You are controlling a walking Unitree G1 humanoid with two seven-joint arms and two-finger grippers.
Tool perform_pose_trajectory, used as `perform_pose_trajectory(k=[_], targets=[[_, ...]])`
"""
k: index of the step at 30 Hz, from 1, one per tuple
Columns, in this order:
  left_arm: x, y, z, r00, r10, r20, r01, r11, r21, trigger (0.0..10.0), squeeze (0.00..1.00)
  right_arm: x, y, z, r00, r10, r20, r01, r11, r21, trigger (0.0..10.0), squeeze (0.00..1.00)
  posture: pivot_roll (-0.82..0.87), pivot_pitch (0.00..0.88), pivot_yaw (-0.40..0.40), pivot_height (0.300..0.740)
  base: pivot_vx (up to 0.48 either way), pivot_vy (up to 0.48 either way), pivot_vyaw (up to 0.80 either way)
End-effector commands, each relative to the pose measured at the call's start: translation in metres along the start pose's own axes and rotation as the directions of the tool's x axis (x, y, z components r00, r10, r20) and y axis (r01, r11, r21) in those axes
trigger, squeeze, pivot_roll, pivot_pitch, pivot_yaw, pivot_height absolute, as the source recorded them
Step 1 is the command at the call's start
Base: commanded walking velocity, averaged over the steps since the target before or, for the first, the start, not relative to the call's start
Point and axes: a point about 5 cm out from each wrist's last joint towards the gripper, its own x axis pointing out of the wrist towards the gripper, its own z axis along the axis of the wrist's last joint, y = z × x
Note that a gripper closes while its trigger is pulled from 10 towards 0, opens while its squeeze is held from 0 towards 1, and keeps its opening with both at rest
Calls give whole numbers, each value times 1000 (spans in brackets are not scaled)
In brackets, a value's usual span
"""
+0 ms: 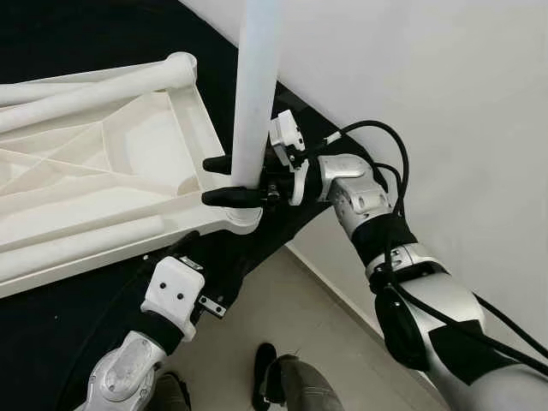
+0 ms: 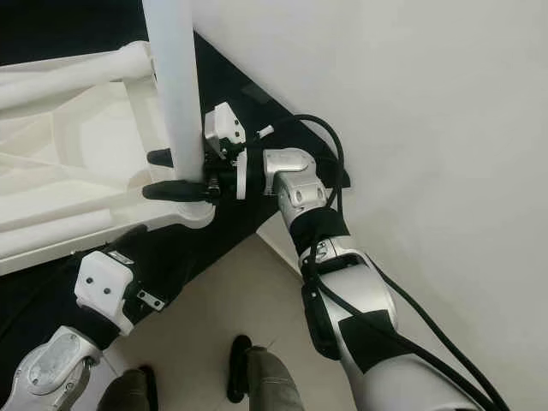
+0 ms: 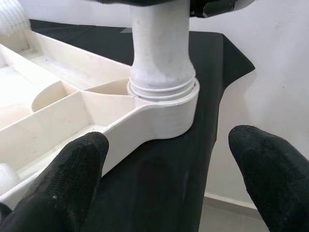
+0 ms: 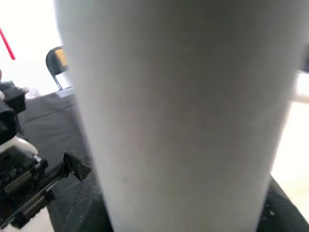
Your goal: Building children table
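Around upright leg (image 1: pixel 257 86), right gripper (image 1: pixel 224 180).

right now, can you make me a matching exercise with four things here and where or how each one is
Things:
1. table leg
2. right hand
3. left hand
4. tabletop

States:
a. open, low beside the corner socket
b. lying upside down on the black cloth
c. standing upright in the corner socket
d. closed around the leg just above the socket

Pairs: 1-c, 2-d, 3-a, 4-b
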Motion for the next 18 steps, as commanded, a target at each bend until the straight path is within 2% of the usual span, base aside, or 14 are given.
perform_pose_trajectory(k=[1,3,4,7,8,10,11,12,13,14,15,16,17,18], targets=[[-3,-2,-6,1000,-2,-30,2,1000,-9,10000,0,-1,2,-5,1000,11,3,-11,1000,29,0,0,207,255,-158,740,0,0,0],[-3,-2,-6,999,-3,-32,2,1000,-9,10000,0,-6,0,-7,1000,-17,7,17,999,28,0,0,203,258,-156,740,0,0,0],[-3,-2,-6,999,-3,-34,2,1000,-10,10000,0,-13,-1,-10,998,-68,-7,68,998,13,0,0,198,259,-154,740,0,0,0],[-3,-2,-6,999,-3,-35,2,1000,-10,10000,0,-15,-2,-11,996,-86,-13,86,996,6,0,0,198,259,-154,740,0,0,0],[-4,-2,-6,999,-2,-36,2,1000,-10,10000,0,-19,-3,-12,992,-127,-26,126,992,-13,0,0,193,260,-150,740,0,0,0],[-4,-1,-7,999,-4,-39,4,1000,-10,10000,0,-29,-9,-16,954,-295,-56,291,955,-58,0,0,192,261,-150,740,0,0,0],[-4,-1,-7,999,-4,-39,4,1000,-10,10000,0,-29,-9,-16,954,-295,-56,291,955,-58,0,0,192,261,-150,740,0,0,0],[-5,-1,-7,999,-6,-43,6,1000,-9,10000,0,-33,-11,-23,908,-412,-80,407,911,-64,0,0,194,265,-147,740,0,0,0],[-5,-1,-7,999,-6,-43,6,1000,-9,10000,0,-33,-11,-23,908,-412,-80,407,911,-64,0,0,194,265,-147,740,0,0,0],[-6,0,-8,999,-10,-48,9,1000,-8,10000,0,-40,-13,-38,755,-642,-133,634,767,-102,0,0,191,268,-136,740,0,0,0],[-9,1,-8,998,-24,-62,24,1000,-3,10000,0,-42,25,-82,518,-824,-229,835,545,-70,0,0,180,275,-130,740,0,0,0],[-9,0,-8,997,-29,-65,29,1000,-1,10000,0,-40,40,-91,490,-834,-252,856,516,-44,0,0,180,275,-130,740,0,0,0],[-9,0,-8,997,-29,-65,29,1000,-1,10000,0,-40,40,-91,490,-834,-252,856,516,-44,0,0,180,275,-130,740,0,0,0],[-9,1,-8,997,-31,-66,31,1000,0,10000,0,-36,48,-94,506,-823,-259,850,527,-16,0,0,184,278,-126,740,0,0,0]])
